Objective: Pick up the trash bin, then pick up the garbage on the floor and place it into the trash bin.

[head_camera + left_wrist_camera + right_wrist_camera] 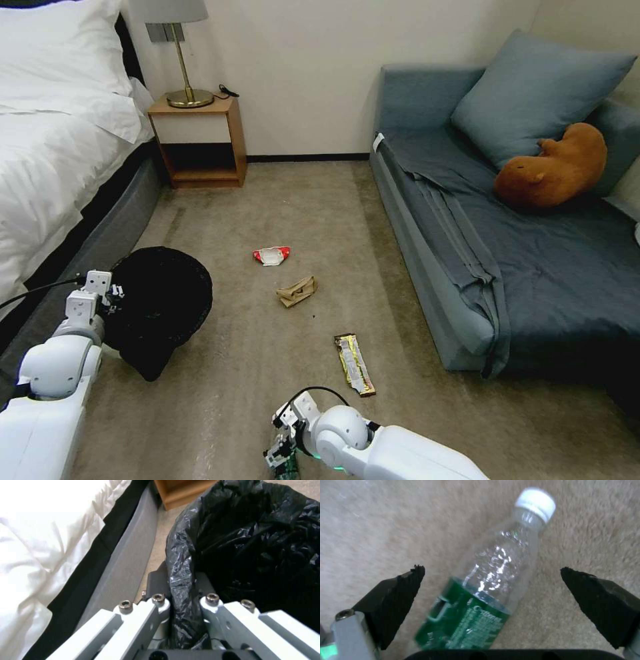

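A: Garbage first: the clear bottle (493,580) lies on its side on the carpet (267,373), near the front edge of the floor in the head view, under the right gripper (490,572). Its two black fingers (391,600) are spread wide, one on each side of the bottle, and they do not touch it.

B: What can go wrong there?

A: I think the bottle is round and smooth, so it can roll or slip out when the fingers close, especially if they close near the neck. The green label part looks like the safer place.

B: And the trash bin (160,307)?

A: The left gripper (183,597) pinches the bin's rim through the black bag (253,535), beside the bed's grey edge (126,555). I judge that the thin plastic can slide, and then the bin tilts.

B: Do the views differ?

A: Yes. The right wrist view shows the white cap (536,502) and the open fingers clearly. The head view shows the other litter farther out: the long yellow-brown wrapper (354,364), the crumpled brown paper (297,291) and the red-and-white wrapper (271,255), toward the sofa (467,267).
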Robot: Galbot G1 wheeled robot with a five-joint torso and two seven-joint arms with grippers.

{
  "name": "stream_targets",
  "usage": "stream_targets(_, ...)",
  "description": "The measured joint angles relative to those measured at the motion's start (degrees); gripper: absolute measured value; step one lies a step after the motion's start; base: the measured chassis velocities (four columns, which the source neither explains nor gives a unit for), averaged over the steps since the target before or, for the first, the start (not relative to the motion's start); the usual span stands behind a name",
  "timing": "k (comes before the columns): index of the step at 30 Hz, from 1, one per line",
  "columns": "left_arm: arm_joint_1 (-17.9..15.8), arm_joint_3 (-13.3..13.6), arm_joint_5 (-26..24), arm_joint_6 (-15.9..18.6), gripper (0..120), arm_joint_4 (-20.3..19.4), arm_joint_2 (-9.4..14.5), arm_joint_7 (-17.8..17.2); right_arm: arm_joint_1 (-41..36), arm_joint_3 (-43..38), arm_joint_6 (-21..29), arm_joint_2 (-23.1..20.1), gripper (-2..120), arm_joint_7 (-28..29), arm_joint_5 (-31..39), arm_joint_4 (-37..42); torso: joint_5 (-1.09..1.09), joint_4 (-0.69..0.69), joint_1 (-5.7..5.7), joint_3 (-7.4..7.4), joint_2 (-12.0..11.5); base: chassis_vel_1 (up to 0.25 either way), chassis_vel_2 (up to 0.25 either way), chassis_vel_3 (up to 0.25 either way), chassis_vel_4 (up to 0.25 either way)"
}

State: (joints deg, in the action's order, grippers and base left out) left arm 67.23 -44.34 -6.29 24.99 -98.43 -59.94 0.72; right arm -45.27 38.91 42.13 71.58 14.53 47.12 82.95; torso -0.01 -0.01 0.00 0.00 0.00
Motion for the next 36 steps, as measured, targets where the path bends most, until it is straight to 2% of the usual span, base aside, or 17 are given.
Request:
stream_targets(3,0.1,-0.1,0.0,0.0,5,-0.3,0.0,0.0,0.0,0.3,0.0,0.5,98,0.1,-0.7,-1.1,0.01,0.0,0.0,0.0,0.0,0.0,0.0,0.0,0.0)
stream_targets(4,0.5,-0.4,-0.2,0.0,5,-0.7,0.0,0.0,0.2,0.5,0.0,1.5,88,0.3,-2.0,-2.9,0.0,0.01,0.0,0.0,0.0,0.0,0.0,0.0,0.0)
stream_targets(5,0.5,-0.4,-0.2,0.0,5,-0.7,0.0,0.0,0.2,0.5,0.0,1.5,88,0.3,-2.0,-2.9,0.0,0.01,0.0,0.0,0.0,0.0,0.0,0.0,0.0)
stream_targets(10,1.1,-1.4,-1.0,-0.1,5,-1.1,0.5,0.0,0.1,0.5,0.0,1.9,67,0.0,-2.5,-4.2,0.01,0.01,0.0,0.0,0.0,0.0,0.0,0.0,0.0)
stream_targets(11,1.1,-1.4,-1.0,-0.1,5,-1.1,0.5,0.0,0.1,0.5,0.0,1.9,67,0.0,-2.5,-4.2,0.01,0.01,0.0,0.0,0.0,0.0,0.0,0.0,0.0)
stream_targets(13,1.2,-1.6,-1.1,-0.2,5,-1.2,0.5,0.1,0.1,0.3,0.0,1.4,54,-0.1,-2.4,-3.9,0.0,0.01,0.0,0.0,0.0,0.0,0.0,0.0,0.0)
stream_targets(14,1.2,-1.6,-1.1,-0.2,5,-1.2,0.5,0.1,0.1,0.3,0.0,1.4,54,-0.1,-2.4,-3.9,0.0,0.01,0.0,0.0,0.0,0.0,0.0,0.0,0.0)
stream_targets(15,1.2,-1.6,-1.1,-0.2,5,-1.2,0.5,0.1,0.2,0.0,0.0,1.1,46,-0.1,-2.3,-3.5,0.0,0.01,0.0,0.0,0.0,0.0,0.0,0.0,0.0)
stream_targets(19,1.2,-1.5,-1.1,-0.2,5,-1.3,0.4,0.1,0.5,-0.6,0.0,0.8,38,0.0,-2.3,-3.0,0.01,0.01,0.0,0.0,0.0,0.0,0.0,0.0,0.0)
stream_targets(21,1.1,-1.2,-1.1,-0.2,5,-1.4,0.3,0.1,2.3,-2.7,0.0,0.4,29,-0.4,-3.5,-2.3,0.01,0.0,0.0,0.0,0.0,0.0,0.0,0.0,0.0)
stream_targets(28,1.2,-0.9,-1.1,-0.2,5,-1.8,0.3,0.1,8.6,-5.7,0.0,-1.0,18,-1.0,-4.5,-1.2,0.02,0.01,0.0,0.0,0.0,0.0,0.0,0.0,0.0)
stream_targets(36,2.0,-0.5,-1.1,-0.2,5,-4.0,-0.1,0.2,17.1,-7.5,0.0,-4.6,18,-2.3,-3.8,2.1,0.02,0.0,0.0,0.0,0.0,0.0,0.0,0.0,0.0)
